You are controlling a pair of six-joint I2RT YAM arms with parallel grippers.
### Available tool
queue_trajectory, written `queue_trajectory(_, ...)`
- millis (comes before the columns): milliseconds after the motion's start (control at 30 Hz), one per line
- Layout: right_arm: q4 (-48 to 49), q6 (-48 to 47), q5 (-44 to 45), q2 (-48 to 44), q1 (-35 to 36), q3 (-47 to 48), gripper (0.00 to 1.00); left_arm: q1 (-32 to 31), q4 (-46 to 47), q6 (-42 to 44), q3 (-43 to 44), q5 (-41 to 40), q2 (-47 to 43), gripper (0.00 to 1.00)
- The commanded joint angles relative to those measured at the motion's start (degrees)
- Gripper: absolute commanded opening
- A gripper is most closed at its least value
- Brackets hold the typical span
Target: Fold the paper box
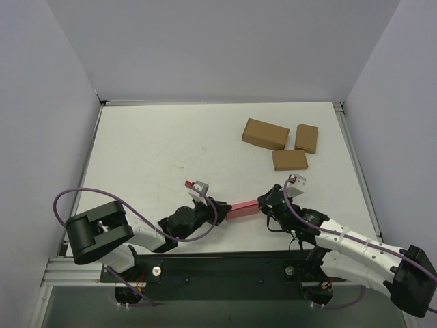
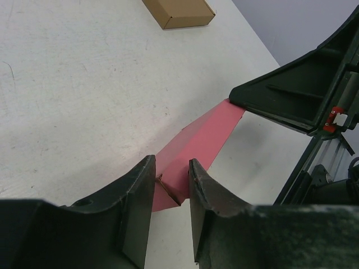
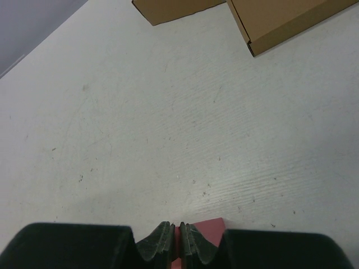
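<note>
The paper box (image 1: 244,208) is a pink-red, partly folded card piece held between my two grippers near the table's front edge. My left gripper (image 1: 220,207) holds its left end. In the left wrist view the box (image 2: 202,137) runs away from the gripper (image 2: 171,176), and its folded end sits between the two fingers, touching both. My right gripper (image 1: 263,203) is shut on the right end. In the right wrist view a strip of the box (image 3: 208,227) is pinched between the nearly closed fingers of the gripper (image 3: 177,238). The right gripper's black body (image 2: 297,101) covers the box's far end.
Three brown cardboard boxes lie at the back right of the white table: one (image 1: 265,134), a second (image 1: 306,138) and a third (image 1: 289,160). One of them (image 2: 179,11) shows in the left wrist view, two (image 3: 286,19) in the right wrist view. Grey walls enclose the table.
</note>
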Motion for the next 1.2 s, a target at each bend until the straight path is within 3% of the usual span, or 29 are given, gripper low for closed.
queue_trajectory(0, -9.93, -3.33, 1.43, 0.11, 0.56, -5.22, 0.00, -0.52, -20.59, 4.10, -1.80, -1.20, 2.93, 0.38)
queue_trajectory(333, -11.94, -6.23, 4.95, -1.12, 3.37, -6.02, 0.00, -2.01, -27.53, 8.32, 0.66, -4.71, 6.00, 0.38)
queue_trajectory(600, -16.07, -7.99, 6.01, -1.29, 4.07, -2.24, 0.21, -5.97, -34.56, 9.99, 5.40, -9.63, 10.74, 0.38)
queue_trajectory(833, -19.85, -9.22, -0.22, -1.91, -1.37, 2.24, 0.33, -6.15, -36.50, 9.46, 6.64, -9.99, 12.33, 0.38)
queue_trajectory(967, -19.77, -10.89, -5.32, -5.41, -6.20, 3.03, 0.37, -6.14, -36.77, 9.64, 6.90, -9.72, 12.07, 0.38)
queue_trajectory(1167, -19.77, -11.42, -10.42, -7.80, -7.88, 3.74, 0.38, -6.23, -36.94, 9.73, 7.25, -9.46, 12.07, 0.38)
